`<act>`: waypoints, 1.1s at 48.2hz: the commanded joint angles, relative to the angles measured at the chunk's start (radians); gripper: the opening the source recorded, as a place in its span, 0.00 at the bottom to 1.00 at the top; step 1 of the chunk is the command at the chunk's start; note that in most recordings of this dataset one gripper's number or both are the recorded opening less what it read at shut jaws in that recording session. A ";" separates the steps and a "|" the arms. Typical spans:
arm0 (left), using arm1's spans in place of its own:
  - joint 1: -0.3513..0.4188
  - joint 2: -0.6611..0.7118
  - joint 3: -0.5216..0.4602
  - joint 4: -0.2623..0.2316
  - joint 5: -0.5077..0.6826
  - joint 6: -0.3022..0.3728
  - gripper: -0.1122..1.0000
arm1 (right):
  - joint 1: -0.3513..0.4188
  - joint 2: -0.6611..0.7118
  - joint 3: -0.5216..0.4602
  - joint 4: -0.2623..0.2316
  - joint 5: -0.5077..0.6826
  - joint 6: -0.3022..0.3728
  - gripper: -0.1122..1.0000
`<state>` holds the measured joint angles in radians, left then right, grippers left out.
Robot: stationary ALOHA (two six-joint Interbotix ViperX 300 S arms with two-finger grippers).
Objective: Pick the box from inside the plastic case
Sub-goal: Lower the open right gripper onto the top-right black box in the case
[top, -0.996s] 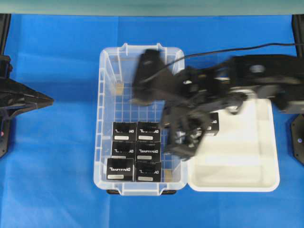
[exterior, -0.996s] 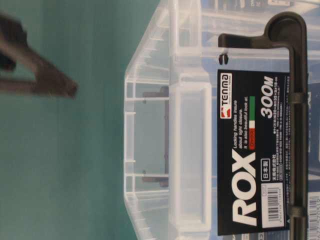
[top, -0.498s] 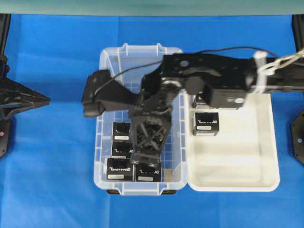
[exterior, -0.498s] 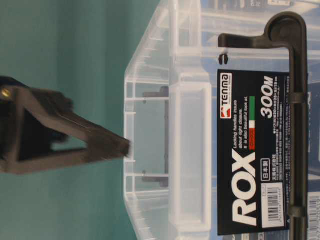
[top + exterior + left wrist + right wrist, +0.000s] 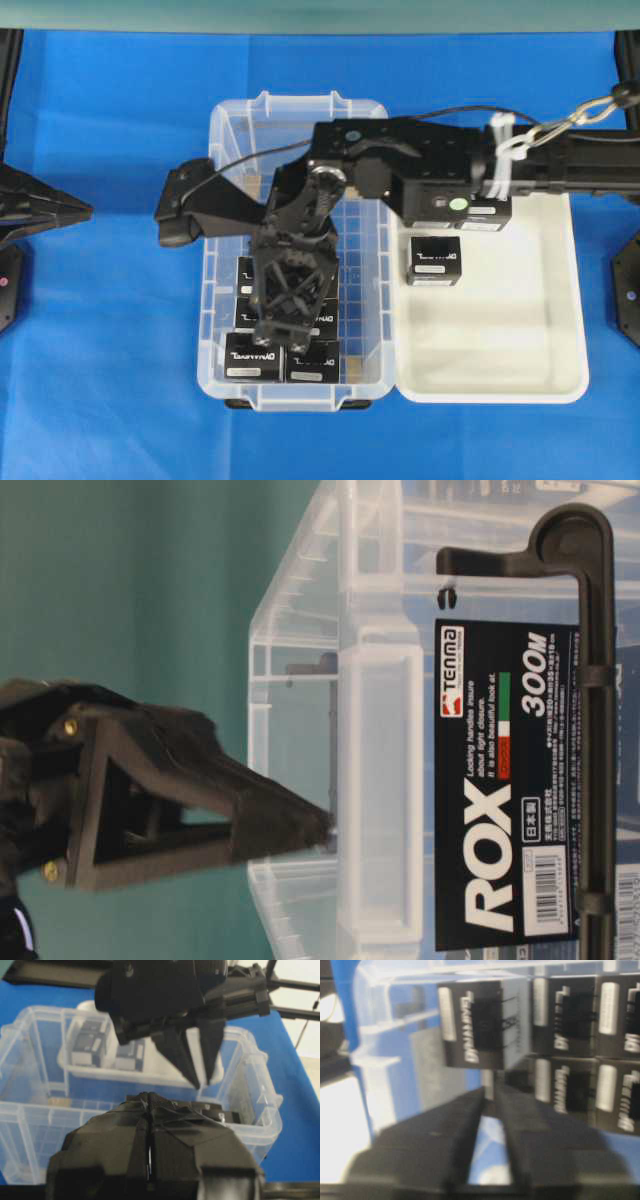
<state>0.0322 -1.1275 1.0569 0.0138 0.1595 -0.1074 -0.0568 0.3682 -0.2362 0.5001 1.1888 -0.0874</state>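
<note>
**Desk:** Right gripper (image 5: 285,340) now where?

**Photo:** Down over the plastic case (image 5: 215,250), tips just above the black boxes; a second ago blurred at the wall shared with the white tray (image 5: 500,340). Fingers parted narrowly, nothing between them.

**Desk:** And the left gripper (image 5: 60,210)?

**Photo:** Pressed shut, well apart at the left edge, drawn back slightly.

**Desk:** Contents?

**Photo:** Boxes packed in two columns at the case's near end, several hidden under the arm; nearest box (image 5: 252,357) at the near-left corner, label strip up. One loose box (image 5: 434,260) in the tray, two more partly hidden beneath the arm.
</note>
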 commanded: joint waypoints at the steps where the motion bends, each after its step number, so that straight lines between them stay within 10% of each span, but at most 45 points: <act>1: 0.002 -0.002 -0.031 0.003 0.012 -0.003 0.05 | 0.005 0.017 -0.005 0.034 -0.026 -0.023 0.50; 14: 0.000 -0.005 -0.031 0.003 0.018 -0.005 0.05 | 0.032 0.064 -0.003 0.041 -0.066 -0.060 0.99; 53: -0.002 -0.006 -0.029 0.003 0.018 -0.003 0.05 | 0.067 0.127 0.014 0.060 -0.170 -0.058 1.00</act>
<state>0.0322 -1.1397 1.0554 0.0153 0.1825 -0.1104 -0.0046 0.4832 -0.2286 0.5568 1.0232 -0.1427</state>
